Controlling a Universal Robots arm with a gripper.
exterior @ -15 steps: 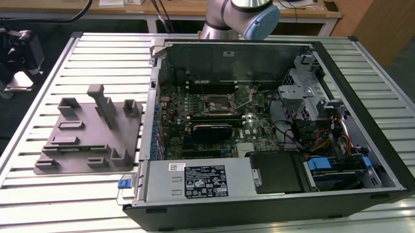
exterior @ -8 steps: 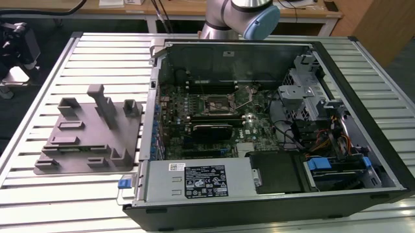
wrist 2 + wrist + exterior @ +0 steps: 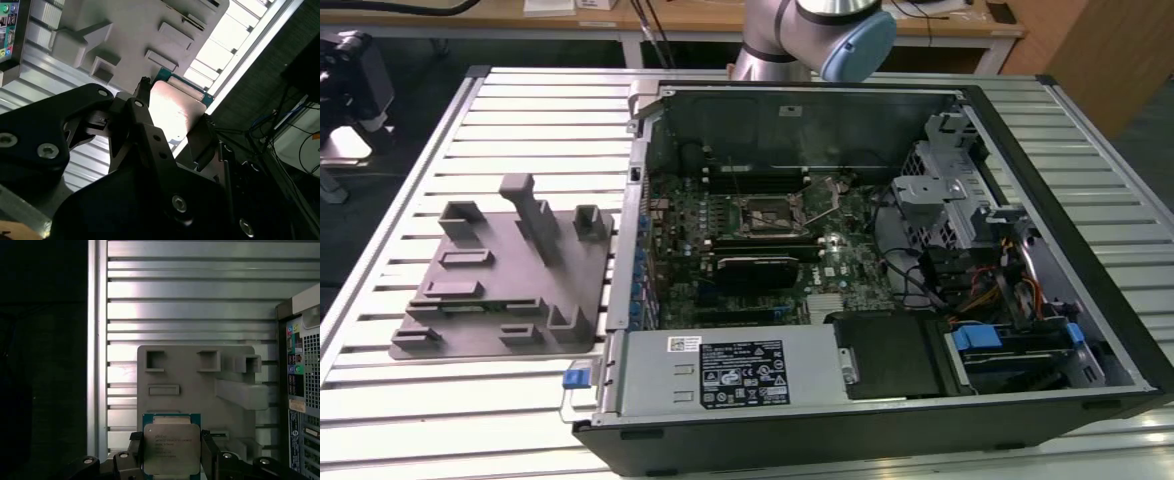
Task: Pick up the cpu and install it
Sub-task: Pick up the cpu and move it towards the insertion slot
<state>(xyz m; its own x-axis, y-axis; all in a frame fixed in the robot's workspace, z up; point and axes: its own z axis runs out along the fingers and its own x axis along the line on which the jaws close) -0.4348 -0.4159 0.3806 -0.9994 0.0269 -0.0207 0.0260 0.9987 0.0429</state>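
Item: cpu (image 3: 171,449), gripped at two opposite edges by the jaws, over the grey tray (image 3: 175,375) on the bench (image 3: 190,290). Handling, as judged: to be kept level, pressure confined to the edges, the tray's upright blocks (image 3: 242,392) cleared.

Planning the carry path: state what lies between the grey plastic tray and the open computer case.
Exterior view: only a narrow bare strip of slatted metal table between grey plastic tray and black computer case.
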